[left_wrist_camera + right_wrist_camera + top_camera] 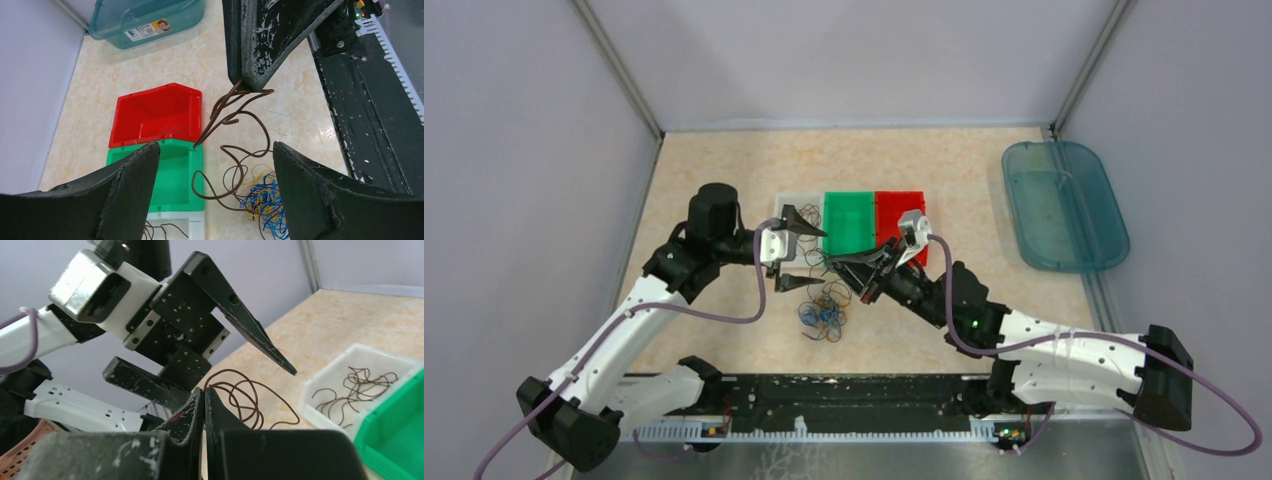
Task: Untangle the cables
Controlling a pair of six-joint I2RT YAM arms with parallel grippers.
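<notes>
The cables (pixel 824 315) lie as a small blue and yellow-orange bundle on the table, and they also show in the left wrist view (pixel 260 195). My right gripper (pixel 836 262) is shut on a brown cable (pixel 235 117) and holds it above the bundle. The brown cable's loops hang down to the pile and are clear of the green bin. In the right wrist view the right gripper (pixel 202 390) is closed with the brown cable (pixel 250 392) curling from its tip. My left gripper (pixel 816 256) is open and empty; its jaws (pixel 215 146) stand wide on either side of the hanging cable.
A white bin (pixel 796 203) holding brown cables (pixel 357 382), a green bin (pixel 849 222) and a red bin (pixel 900 213) stand in a row behind the bundle. A teal plastic container (pixel 1064 205) lies at the far right. A black rail (pixel 844 395) runs along the near edge.
</notes>
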